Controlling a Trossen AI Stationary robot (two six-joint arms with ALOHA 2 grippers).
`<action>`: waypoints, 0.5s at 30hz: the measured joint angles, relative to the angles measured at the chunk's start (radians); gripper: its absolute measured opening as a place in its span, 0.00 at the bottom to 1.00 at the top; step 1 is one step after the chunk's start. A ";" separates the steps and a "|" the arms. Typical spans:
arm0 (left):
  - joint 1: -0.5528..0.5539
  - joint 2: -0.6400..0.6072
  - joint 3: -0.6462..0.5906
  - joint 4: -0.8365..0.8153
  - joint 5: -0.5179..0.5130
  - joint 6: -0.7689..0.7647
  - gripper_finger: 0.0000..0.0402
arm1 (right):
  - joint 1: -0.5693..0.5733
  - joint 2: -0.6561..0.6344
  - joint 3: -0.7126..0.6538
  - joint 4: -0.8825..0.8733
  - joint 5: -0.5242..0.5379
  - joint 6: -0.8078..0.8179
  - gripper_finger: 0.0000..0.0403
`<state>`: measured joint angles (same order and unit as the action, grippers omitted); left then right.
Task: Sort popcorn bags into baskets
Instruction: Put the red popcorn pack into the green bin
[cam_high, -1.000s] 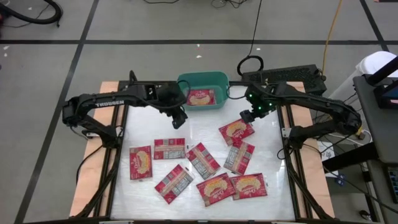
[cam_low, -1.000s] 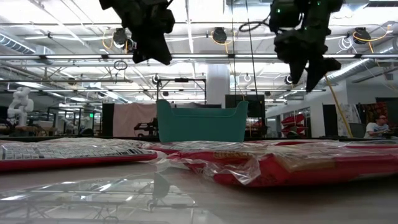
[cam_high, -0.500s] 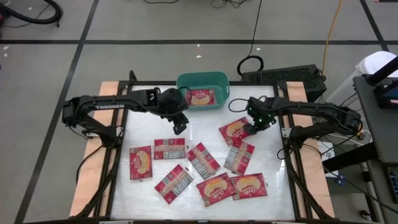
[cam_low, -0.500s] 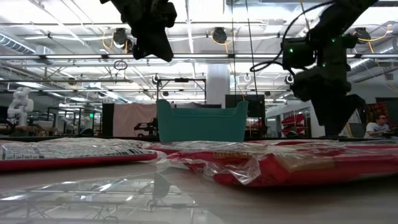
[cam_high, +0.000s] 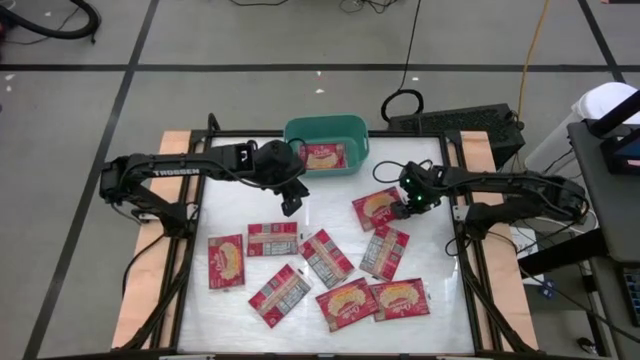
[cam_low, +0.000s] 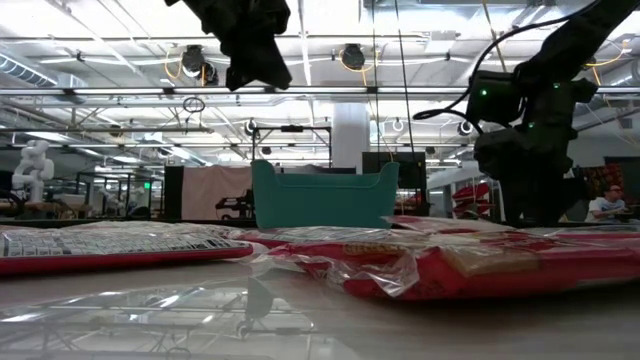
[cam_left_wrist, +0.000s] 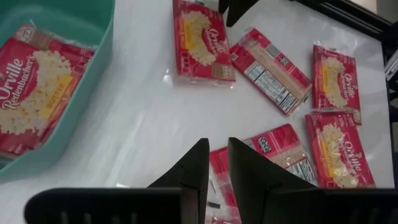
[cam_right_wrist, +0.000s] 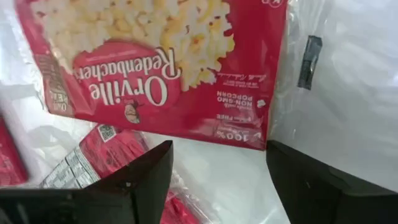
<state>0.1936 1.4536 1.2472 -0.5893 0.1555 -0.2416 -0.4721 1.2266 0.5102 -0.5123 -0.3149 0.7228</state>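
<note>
The teal basket (cam_high: 353, 137) stands at the table's back middle with one red popcorn bag (cam_high: 323, 156) lying in it, also seen in the left wrist view as the bag (cam_left_wrist: 31, 93) inside the basket (cam_left_wrist: 68, 149). Several more popcorn bags lie flat on the white table. My right gripper (cam_high: 405, 206) is open and low over the right end of the bag (cam_high: 378, 208) nearest the basket; the right wrist view shows that bag (cam_right_wrist: 161, 68) just beyond the spread fingers (cam_right_wrist: 134, 180). My left gripper (cam_high: 292, 203) hangs shut and empty in front of the basket's left corner.
Loose bags spread across the table's middle and front, among them one (cam_high: 227, 261) at the left, one (cam_high: 326, 258) in the centre and one (cam_high: 400, 298) at the front right. A dark metal frame (cam_high: 463, 250) borders the table's sides.
My right gripper has dropped from beside the basket down to the nearest bag's right end, still open. My left gripper has drifted a little away from the basket.
</note>
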 joint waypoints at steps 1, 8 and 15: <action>0.000 0.000 0.000 0.005 0.000 0.000 0.16 | 0.000 0.000 0.000 0.004 0.000 -0.002 0.62; 0.000 0.000 0.000 0.018 0.000 0.001 0.16 | 0.000 -0.022 -0.001 0.039 0.011 0.043 0.56; 0.000 0.000 0.000 0.018 0.000 -0.004 0.16 | -0.005 -0.059 -0.003 0.025 0.058 0.169 0.57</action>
<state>0.1936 1.4536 1.2469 -0.5716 0.1555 -0.2459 -0.4767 1.1681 0.5076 -0.4875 -0.2570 0.8919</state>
